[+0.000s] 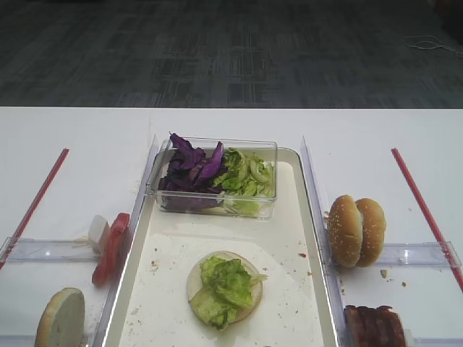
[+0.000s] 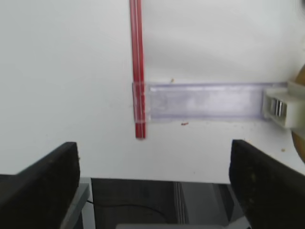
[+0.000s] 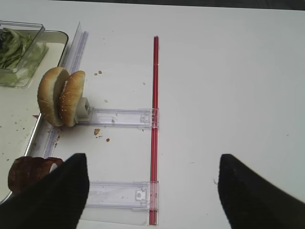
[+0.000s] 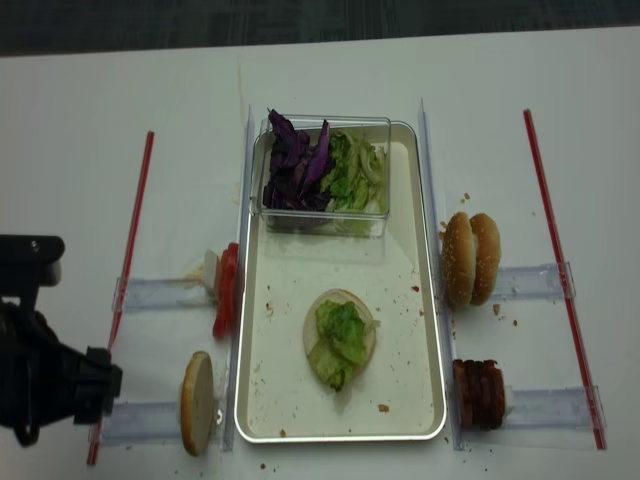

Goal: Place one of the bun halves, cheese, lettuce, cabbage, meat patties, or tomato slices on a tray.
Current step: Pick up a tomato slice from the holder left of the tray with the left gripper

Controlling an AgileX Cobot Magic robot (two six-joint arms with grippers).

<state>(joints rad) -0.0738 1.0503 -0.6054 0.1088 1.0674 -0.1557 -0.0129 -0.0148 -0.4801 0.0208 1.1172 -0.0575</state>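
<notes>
Bun base with lettuce [image 4: 341,335] is sitting mid tray [image 4: 420,300]; next layer pending. Both grippers, left [image 2: 152,181] and right [image 3: 152,191], are hanging open, empty. Next: reaching for tomato slices [image 4: 227,290] by the tray's left edge.

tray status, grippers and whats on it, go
Left gripper open, empty, over bare table. Right gripper open, empty, near meat patties. Tray holds bun half topped with lettuce. Nothing blocking.
</notes>
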